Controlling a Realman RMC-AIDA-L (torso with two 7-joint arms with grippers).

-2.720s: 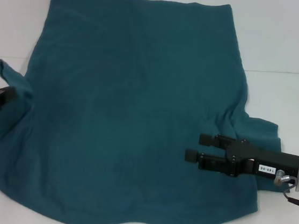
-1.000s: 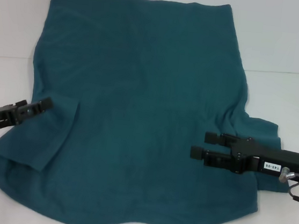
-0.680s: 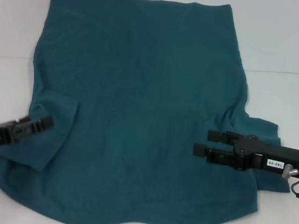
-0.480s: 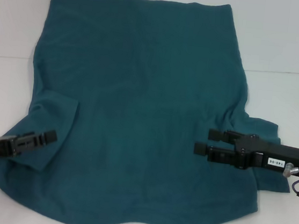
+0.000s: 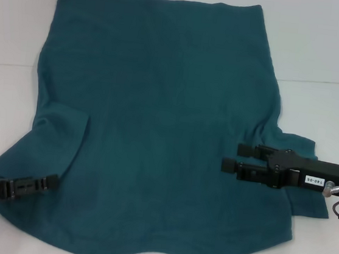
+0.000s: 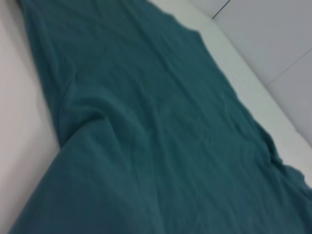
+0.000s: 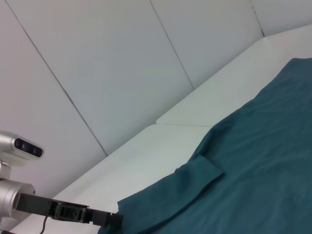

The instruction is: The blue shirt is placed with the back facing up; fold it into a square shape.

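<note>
The blue shirt point(image 5: 157, 125) is spread flat, plain side up, on the white desk point(image 5: 331, 53), its left sleeve folded inward. The left gripper point(image 5: 50, 182) is at the lower left hem; its jaws cannot be judged. The right gripper point(image 5: 239, 158) is held over the right side, jaws parted. Bare desk is seen around the hem.

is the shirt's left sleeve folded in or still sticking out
Folded in: the blue shirt's left sleeve lies flat over the body.

Bright, even overhead light we note, soft faint shadows under the blue shirt point(image 5: 158, 119) edges, mild glare on white table point(image 5: 325, 53), left wrist view blurred throughout.
</note>
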